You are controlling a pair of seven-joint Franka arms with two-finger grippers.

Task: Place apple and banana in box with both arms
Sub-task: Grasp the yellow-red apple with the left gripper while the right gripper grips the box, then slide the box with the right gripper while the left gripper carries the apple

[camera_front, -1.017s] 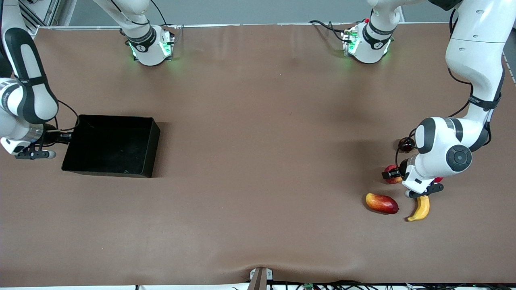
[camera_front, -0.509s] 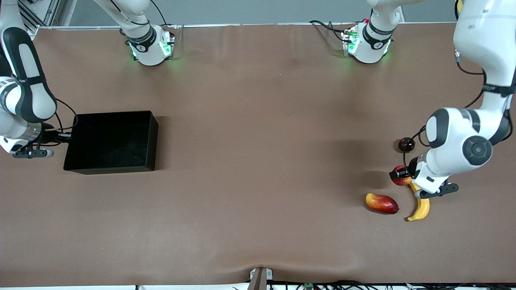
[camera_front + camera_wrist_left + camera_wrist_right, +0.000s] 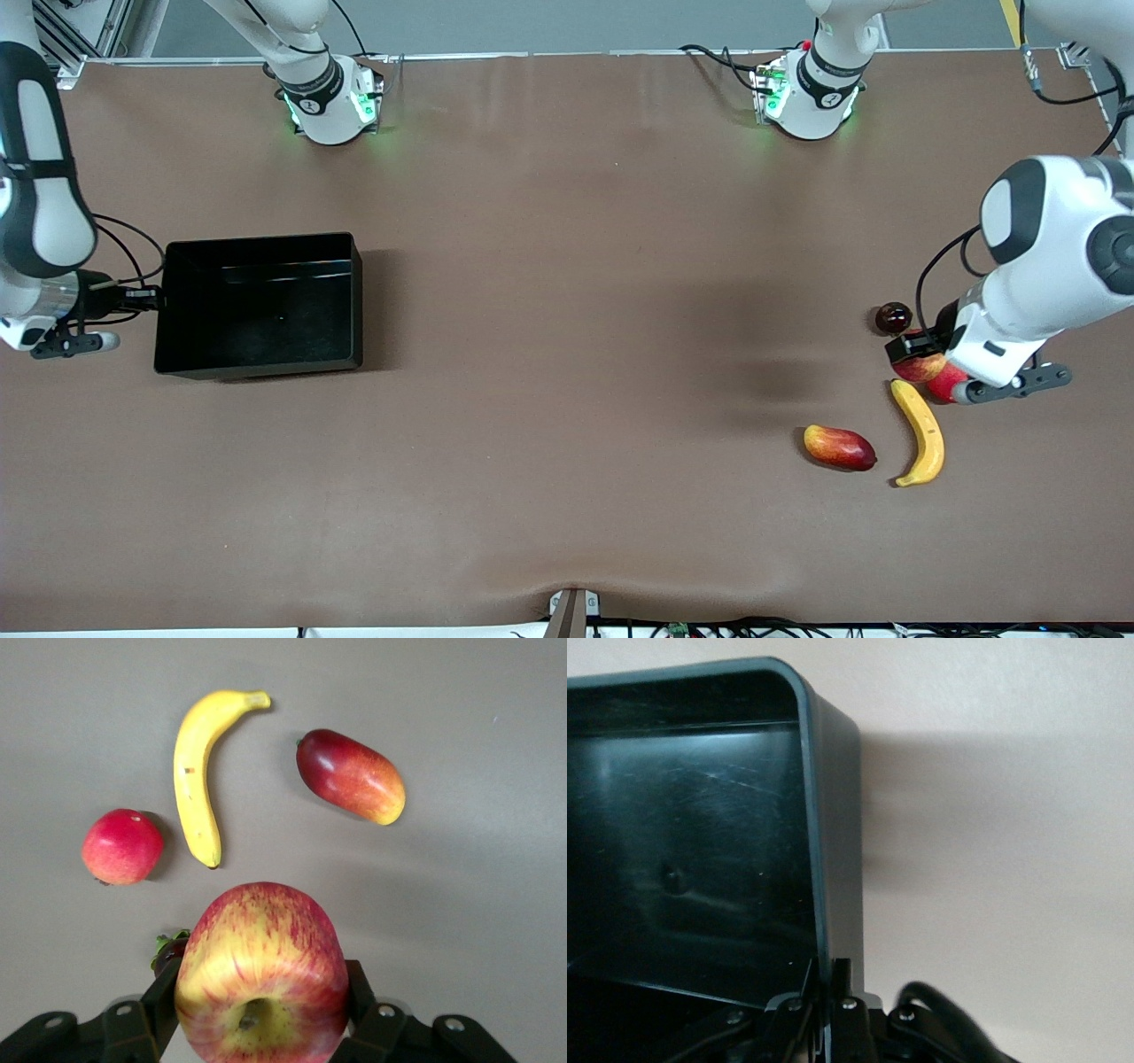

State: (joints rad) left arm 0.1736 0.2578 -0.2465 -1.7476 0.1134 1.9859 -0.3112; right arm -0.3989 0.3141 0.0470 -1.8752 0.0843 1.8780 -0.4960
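Observation:
The apple (image 3: pixel 261 970), red with yellow streaks, sits stem dimple up between the fingers (image 3: pixel 359 983) of my left gripper (image 3: pixel 262 981), which is shut on it. In the front view the apple (image 3: pixel 921 367) hangs in the left gripper (image 3: pixel 924 358) well above the table, over the gap between a dark fruit and the banana (image 3: pixel 921 431). The banana (image 3: pixel 197 771) lies free on the table. My right gripper (image 3: pixel 830 988) is shut on the wall of the black box (image 3: pixel 833 859). The box (image 3: pixel 345 306) is held up off the table at the right arm's end, with the right gripper (image 3: pixel 146 298) at its outer wall.
A pinkish-red round fruit (image 3: pixel 946 381) lies beside the banana, partly under the left wrist. An oblong red-yellow fruit (image 3: pixel 839 447) lies beside the banana toward the table's middle. A small dark fruit (image 3: pixel 893 316) lies farther from the front camera. A wide stretch of brown table separates the box from the fruits.
The left arm has risen with the apple and moved toward its own end of the table, uncovering the banana. The right gripper has shut on the box wall, and the box has shifted and straightened.

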